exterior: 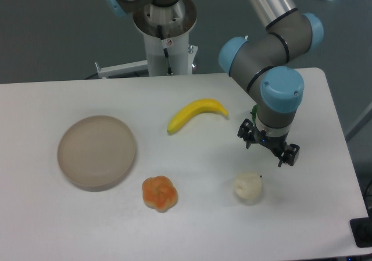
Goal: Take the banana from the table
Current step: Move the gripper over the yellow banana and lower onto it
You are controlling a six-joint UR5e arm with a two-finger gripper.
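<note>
The bright yellow curved banana [195,114] lies on the white table [70,220], near the middle and a little toward the back. My gripper [268,147] hangs to the right of the banana, a short way apart from it and above the tabletop. Its two fingers stand apart and hold nothing. It is just behind the whitish pear-like fruit [248,187].
A round beige plate [96,151] lies at the left. An orange lumpy fruit [159,193] sits in front of the banana. The arm's base column [167,37] stands at the table's back edge. The table's right edge is close to the gripper.
</note>
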